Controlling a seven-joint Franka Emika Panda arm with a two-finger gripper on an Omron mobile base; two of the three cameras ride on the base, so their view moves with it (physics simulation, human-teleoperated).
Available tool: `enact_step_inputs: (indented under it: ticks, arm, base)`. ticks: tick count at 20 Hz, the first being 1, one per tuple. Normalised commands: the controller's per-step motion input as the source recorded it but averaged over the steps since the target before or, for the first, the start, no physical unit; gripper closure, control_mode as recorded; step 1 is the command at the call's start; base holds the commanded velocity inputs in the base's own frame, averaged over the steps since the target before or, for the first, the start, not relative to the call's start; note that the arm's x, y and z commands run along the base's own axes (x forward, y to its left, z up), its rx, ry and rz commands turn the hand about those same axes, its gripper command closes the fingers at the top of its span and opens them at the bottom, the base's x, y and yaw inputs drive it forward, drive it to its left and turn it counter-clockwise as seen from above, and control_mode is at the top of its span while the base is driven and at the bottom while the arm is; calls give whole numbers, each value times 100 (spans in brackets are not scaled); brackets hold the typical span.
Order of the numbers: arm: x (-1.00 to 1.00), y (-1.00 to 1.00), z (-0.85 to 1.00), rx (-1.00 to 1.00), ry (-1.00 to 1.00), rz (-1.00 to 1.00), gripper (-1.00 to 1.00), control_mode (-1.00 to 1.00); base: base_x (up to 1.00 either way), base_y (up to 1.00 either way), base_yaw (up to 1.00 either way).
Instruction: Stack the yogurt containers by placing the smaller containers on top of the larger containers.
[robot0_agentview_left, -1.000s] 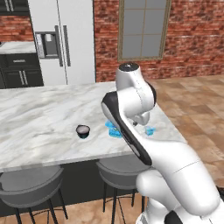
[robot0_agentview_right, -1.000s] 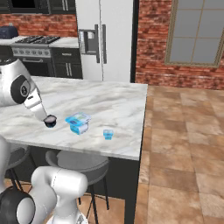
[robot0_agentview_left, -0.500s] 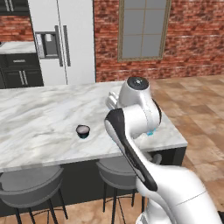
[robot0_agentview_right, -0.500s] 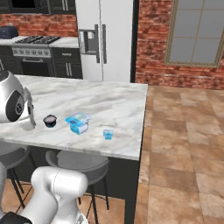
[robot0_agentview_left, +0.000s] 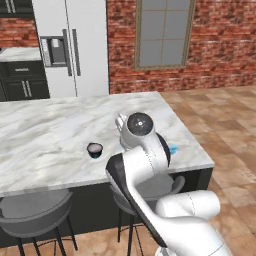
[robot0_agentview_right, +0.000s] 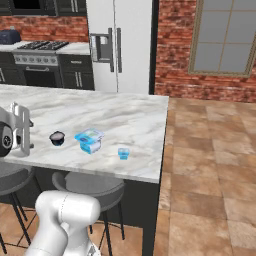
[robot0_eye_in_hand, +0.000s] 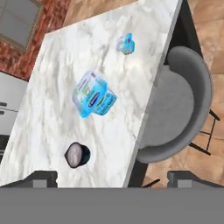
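Three yogurt containers stand apart on the marble counter (robot0_agentview_right: 105, 107). The larger light-blue squarish tub (robot0_agentview_right: 89, 140) (robot0_eye_in_hand: 94, 95) is in the middle. The small dark round cup (robot0_agentview_right: 57, 138) (robot0_agentview_left: 94, 149) (robot0_eye_in_hand: 77, 155) stands to its left. The tiny light-blue tub (robot0_agentview_right: 123, 153) (robot0_eye_in_hand: 126, 43) sits to its right, near the front edge. My gripper (robot0_eye_in_hand: 113, 178) (robot0_agentview_right: 22, 129) hangs open and empty above the counter's front edge, left of the dark cup, looking down over all three. In the left base view my arm hides the larger tub.
Grey stools (robot0_eye_in_hand: 181, 105) (robot0_agentview_left: 30, 215) stand under the counter's front edge. A steel fridge (robot0_agentview_right: 120, 45) and a stove (robot0_agentview_right: 40, 47) stand against the brick back wall. Tiled floor (robot0_agentview_right: 210, 165) lies right of the counter.
My arm has folded lower and swung toward the counter's front edge, and the hand now sits left of the dark cup. The three containers have not moved.
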Motion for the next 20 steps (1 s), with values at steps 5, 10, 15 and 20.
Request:
enact_step_inputs:
  ticks: [5, 10, 15, 20]
  arm:
    - [0, 24, 0, 0, -1, -27, -100, -100]
    - [0, 29, 0, 3, 0, -26, -100, -100]
    - [-2, 23, -2, 9, -5, -19, -100, -100]
    - [4, 4, -6, 8, -9, -7, -100, -100]
  base:
    - [0, 0, 0]
    - [0, 0, 0]
    - [0, 0, 0]
    - [0, 0, 0]
